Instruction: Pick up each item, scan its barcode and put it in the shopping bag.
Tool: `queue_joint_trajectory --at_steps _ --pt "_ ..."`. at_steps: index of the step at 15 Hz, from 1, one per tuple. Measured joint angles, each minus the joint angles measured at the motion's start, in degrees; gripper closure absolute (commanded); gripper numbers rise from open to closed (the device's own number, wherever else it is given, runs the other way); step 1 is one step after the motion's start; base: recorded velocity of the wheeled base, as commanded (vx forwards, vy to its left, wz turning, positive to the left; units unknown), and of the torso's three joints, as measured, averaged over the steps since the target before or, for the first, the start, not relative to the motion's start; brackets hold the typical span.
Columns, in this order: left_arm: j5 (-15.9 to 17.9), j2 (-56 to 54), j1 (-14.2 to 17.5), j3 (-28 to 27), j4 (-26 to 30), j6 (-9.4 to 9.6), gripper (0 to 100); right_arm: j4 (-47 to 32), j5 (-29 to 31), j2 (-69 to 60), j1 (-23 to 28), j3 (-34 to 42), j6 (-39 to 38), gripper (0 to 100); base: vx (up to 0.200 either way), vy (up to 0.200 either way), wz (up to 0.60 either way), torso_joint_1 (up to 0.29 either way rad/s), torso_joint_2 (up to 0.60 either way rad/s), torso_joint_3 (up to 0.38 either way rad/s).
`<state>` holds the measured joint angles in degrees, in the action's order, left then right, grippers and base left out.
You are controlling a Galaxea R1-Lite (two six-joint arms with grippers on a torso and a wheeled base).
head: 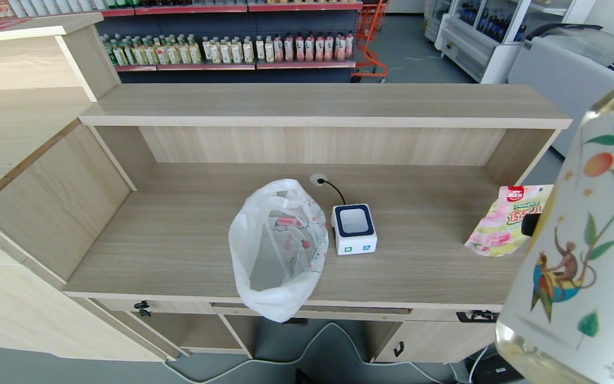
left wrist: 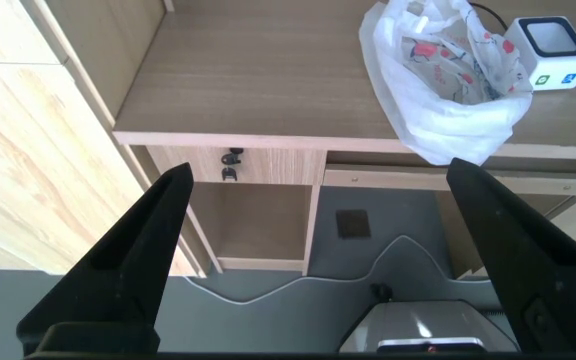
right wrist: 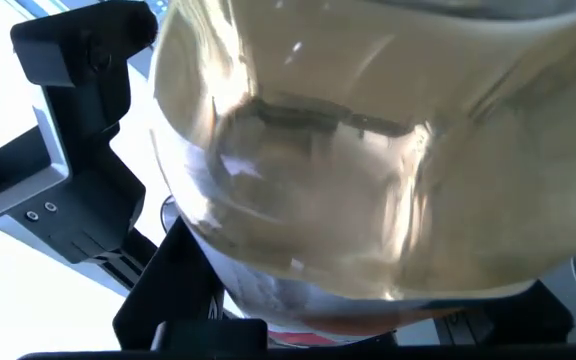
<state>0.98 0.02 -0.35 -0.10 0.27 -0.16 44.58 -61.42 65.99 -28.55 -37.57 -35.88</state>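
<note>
We see our right gripper (right wrist: 338, 325) clamped on the bottle (head: 584, 240), cut off at right and hiding part of what looks like a pouch (head: 499, 224); our left gripper (left wrist: 320, 175) gapes.

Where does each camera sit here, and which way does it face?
Head view: on the head, facing forward and down at the counter, shopping bag and scanner; the held bottle looms at its right.
Left wrist view: above the counter's front edge, facing down and forward; the open left gripper frames the scene.
Right wrist view: close against the bottle, with the right gripper's fingers beside it.
Shared: head and left wrist show shopping bag and scanner; head and right wrist, the bottle.
</note>
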Motion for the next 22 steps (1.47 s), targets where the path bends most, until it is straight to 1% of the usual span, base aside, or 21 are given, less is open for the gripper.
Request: queue_joint_trajectory --at_steps 10,12,13,14,16,17,19,20,22 --pt "0.0 0.0 0.0 0.0 0.0 -0.02 0 0.0 -0.1 0.4 -0.2 0.2 0.2 100 0.000 0.000 0.00 0.000 0.00 0.000" --pt "0.0 0.0 0.0 0.0 0.0 0.00 0 0.0 -0.1 0.4 -0.2 0.3 0.5 100 0.000 0.000 0.00 0.000 0.00 0.000" --pt "0.0 0.0 0.0 0.0 0.0 0.00 0 0.1 -0.1 0.4 0.0 0.4 1.9 100 0.000 0.000 0.00 0.000 0.00 0.000" --pt "0.0 0.0 0.0 0.0 0.0 -0.02 0 0.3 -0.1 0.7 0.5 0.7 4.9 100 0.000 0.000 0.00 0.000 0.00 0.000" --pt "0.0 0.0 0.0 0.0 0.0 -0.02 0 0.7 0.2 2.4 2.8 1.3 13.5 100 0.000 0.000 0.00 0.000 0.00 0.000" --pt "0.0 0.0 0.0 0.0 0.0 -0.02 0 0.8 0.7 4.1 4.9 1.7 20.6 100 0.000 0.000 0.00 0.000 0.00 0.000" --pt "0.0 0.0 0.0 0.0 0.0 0.00 0 1.5 1.8 9.4 11.0 1.9 35.7 100 0.000 0.000 0.00 0.000 0.00 0.000" --pt "0.0 0.0 0.0 0.0 0.0 -0.05 0 2.7 2.2 12.9 14.3 1.4 41.6 100 0.000 0.000 0.00 0.000 0.00 0.000" --pt "0.0 0.0 0.0 0.0 0.0 0.00 0 6.2 3.9 19.8 18.7 -0.6 50.0 100 0.000 0.000 0.00 0.000 0.00 0.000"
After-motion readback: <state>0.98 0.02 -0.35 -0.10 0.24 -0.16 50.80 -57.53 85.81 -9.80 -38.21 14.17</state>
